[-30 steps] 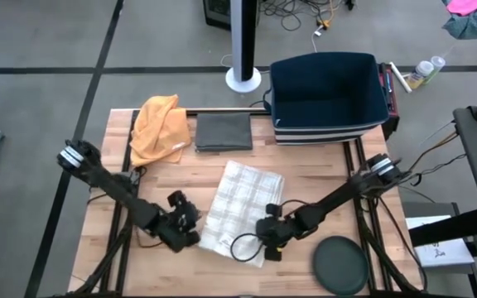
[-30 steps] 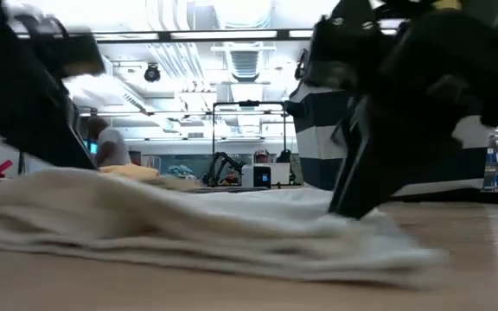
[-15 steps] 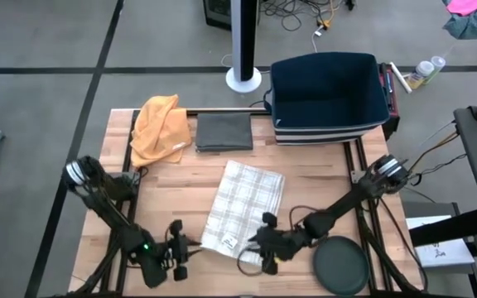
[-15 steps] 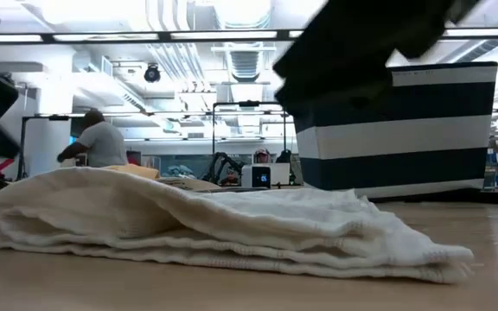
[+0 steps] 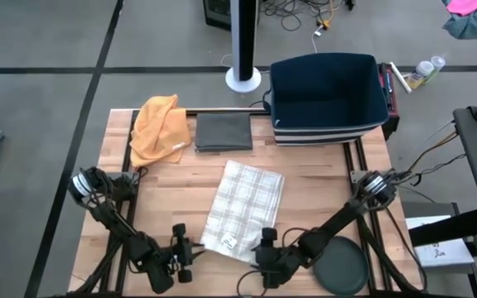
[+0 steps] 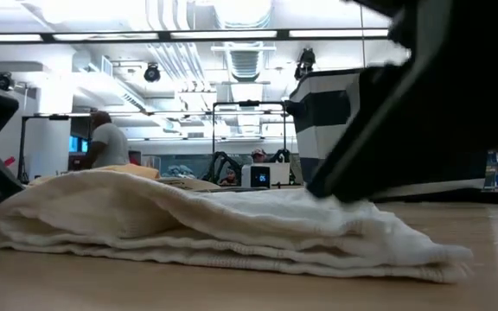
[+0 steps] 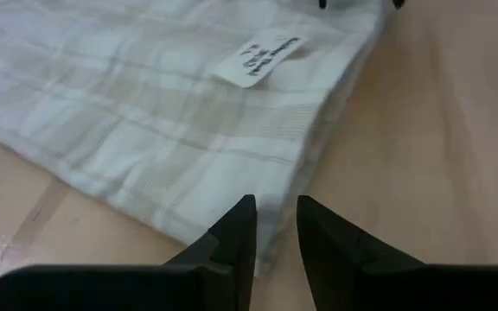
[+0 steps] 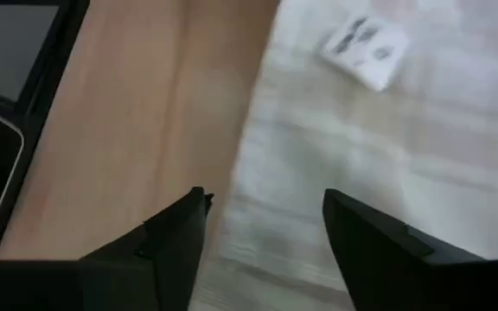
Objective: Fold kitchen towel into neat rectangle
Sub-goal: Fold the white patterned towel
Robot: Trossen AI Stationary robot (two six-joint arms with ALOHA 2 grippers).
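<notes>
The white checked kitchen towel (image 5: 243,207) lies folded in several layers on the wooden table, its white label (image 7: 260,59) facing up near its near edge. My left gripper (image 7: 275,216) is low at the towel's near left corner, its fingers a narrow gap apart perhaps with the towel's corner between them. My right gripper (image 8: 262,207) stands wide open over the towel's near right corner (image 5: 259,248). In the low view the towel (image 6: 206,229) rests puffed up, with my right arm (image 6: 422,112) dark above its right end. My left gripper's fingertips (image 7: 242,216) stand at the edge of the towel's near left corner; I cannot tell whether they touch it. My right gripper's fingers (image 8: 184,220) hang over the towel's near right part, slanting down from the right side; whether they touch the cloth cannot be told.
An orange cloth (image 5: 157,128) and a dark grey folded cloth (image 5: 223,132) lie at the far edge. A navy striped bin (image 5: 328,98) stands at the far right. A black round disc (image 5: 340,266) lies at the near right, beside my right arm.
My left gripper has gone from the towel's left edge toward the table's near edge and sunk lower, and now faces the towel's near left corner. My right gripper has drawn back a little toward the near edge. In the low view the towel, puffed up before, looks much the same.
</notes>
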